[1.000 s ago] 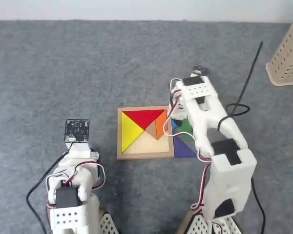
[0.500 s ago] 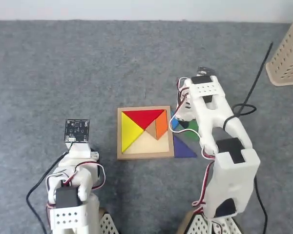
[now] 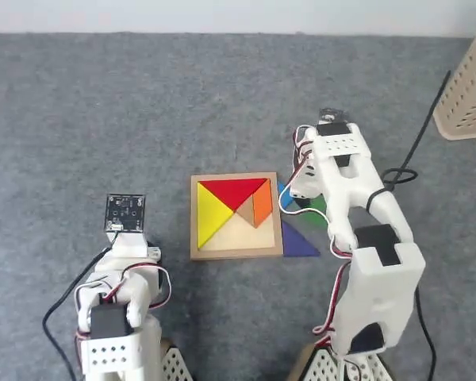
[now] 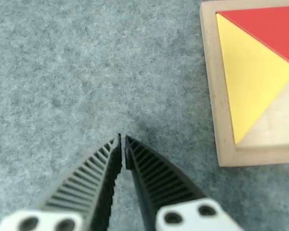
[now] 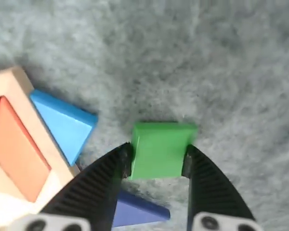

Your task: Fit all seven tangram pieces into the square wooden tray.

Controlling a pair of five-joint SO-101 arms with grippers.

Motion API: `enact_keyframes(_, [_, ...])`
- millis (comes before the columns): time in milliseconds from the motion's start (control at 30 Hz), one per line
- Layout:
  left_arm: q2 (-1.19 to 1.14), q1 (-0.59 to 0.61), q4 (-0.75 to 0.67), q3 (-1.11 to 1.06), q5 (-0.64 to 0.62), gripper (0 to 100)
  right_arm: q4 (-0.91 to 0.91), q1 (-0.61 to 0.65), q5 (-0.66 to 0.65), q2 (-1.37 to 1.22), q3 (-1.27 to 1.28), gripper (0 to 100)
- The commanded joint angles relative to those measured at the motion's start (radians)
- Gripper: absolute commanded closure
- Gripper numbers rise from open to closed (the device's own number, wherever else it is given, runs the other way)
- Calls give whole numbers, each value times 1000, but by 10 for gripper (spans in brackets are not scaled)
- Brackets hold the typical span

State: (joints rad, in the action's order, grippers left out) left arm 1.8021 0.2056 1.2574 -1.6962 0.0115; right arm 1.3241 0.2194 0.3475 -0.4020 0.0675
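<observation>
The square wooden tray (image 3: 197, 222) lies mid-table with red (image 3: 234, 192), yellow (image 3: 211, 214), orange (image 3: 262, 208) and small brown pieces inside. Just off its right side lie a light blue triangle (image 5: 62, 125) and a dark blue triangle (image 3: 299, 242). My right gripper (image 5: 156, 156) is shut on the green square (image 5: 161, 148), held over the carpet beside those triangles. In the high view a bit of green (image 3: 319, 205) shows under the right arm. My left gripper (image 4: 123, 142) is shut and holds nothing, over the carpet left of the tray (image 4: 216, 120).
A beige perforated basket (image 3: 468, 87) stands at the far right edge. Black cables trail behind the right arm. Grey carpet covers the whole table, with open room behind and to the left of the tray.
The right arm has shifted to the right and slightly back, away from the tray's right side, uncovering the dark blue triangle. The left arm has stayed still.
</observation>
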Motion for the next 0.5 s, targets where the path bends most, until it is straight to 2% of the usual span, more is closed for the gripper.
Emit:
enact_keyframes(0, [15,6,5,12,-8,988,-4,-24,-32,10,26,764])
enact_keyframes(167, [15,6,5,12,-8,988,-4,-28,-32,42,51,761])
enact_keyframes(333, [15,6,5,12,-8,988,-128,-22,-48,145,192,764])
enact_keyframes(467, [15,6,5,12,-8,988,-150,-28,-61,142,219,829])
